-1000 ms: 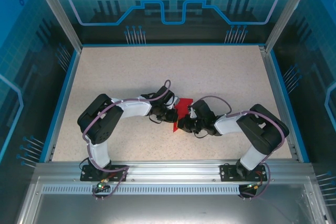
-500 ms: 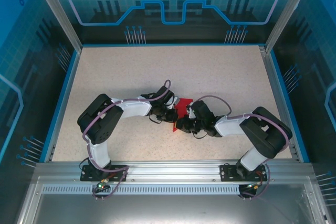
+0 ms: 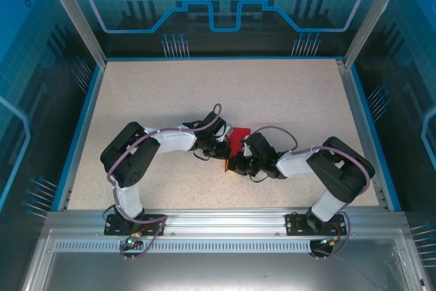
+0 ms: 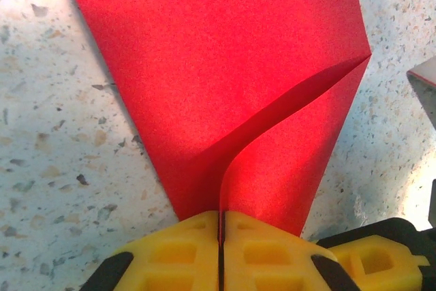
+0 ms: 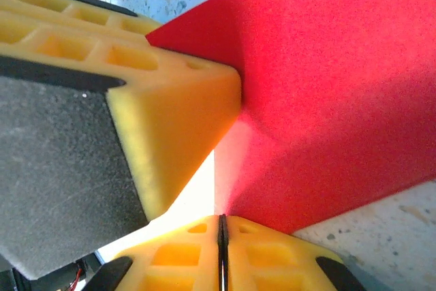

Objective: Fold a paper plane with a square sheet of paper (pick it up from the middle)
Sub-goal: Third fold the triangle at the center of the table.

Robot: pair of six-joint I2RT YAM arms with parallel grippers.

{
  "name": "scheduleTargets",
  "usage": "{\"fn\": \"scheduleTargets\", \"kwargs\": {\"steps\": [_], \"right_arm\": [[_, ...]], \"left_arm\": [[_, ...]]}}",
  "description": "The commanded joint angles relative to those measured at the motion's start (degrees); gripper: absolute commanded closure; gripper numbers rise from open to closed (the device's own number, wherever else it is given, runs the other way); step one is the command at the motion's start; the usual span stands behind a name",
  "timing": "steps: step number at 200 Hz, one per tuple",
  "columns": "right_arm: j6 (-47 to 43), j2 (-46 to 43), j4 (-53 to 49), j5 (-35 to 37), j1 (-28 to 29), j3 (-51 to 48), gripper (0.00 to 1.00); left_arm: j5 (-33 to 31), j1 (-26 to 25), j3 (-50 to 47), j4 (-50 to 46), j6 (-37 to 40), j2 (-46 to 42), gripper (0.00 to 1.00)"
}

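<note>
Square sheet of paper, creased into a red wedge, was held at the middle of the counter. Its narrow end was pinched by the left tool, pads pressed together; a lower edge was pinched by the right tool, equally closed.

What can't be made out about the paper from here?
Top view: left pincer and right pincer cover most of the red sheet; folds unreadable.
Left wrist: sheet's far end cut off at top; pinched edge hidden inside left pincer.
Right wrist: a yellow finger blocks the sheet's left side, above right pincer.
</note>
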Motion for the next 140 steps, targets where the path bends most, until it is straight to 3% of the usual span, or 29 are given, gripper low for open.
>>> {"fn": "scheduleTargets", "kwargs": {"steps": [1,98,140], "right_arm": [[-0.25,-2.67,-2.06,0.46,0.85,0.45,0.90],[0.45,2.72,-2.43,0.99,3.04,2.30,0.90],[-0.14,-0.06,-5.23,1.38,3.11,3.20,0.90]], "left_arm": [[-0.21,-0.06,-2.51,-3.18,0.92,1.22,0.92],[-0.11,0.01,-2.69,-3.02,0.96,1.25,0.92],[-0.21,-0.01,-3.19,-2.82,0.90,0.93,0.92]]}}
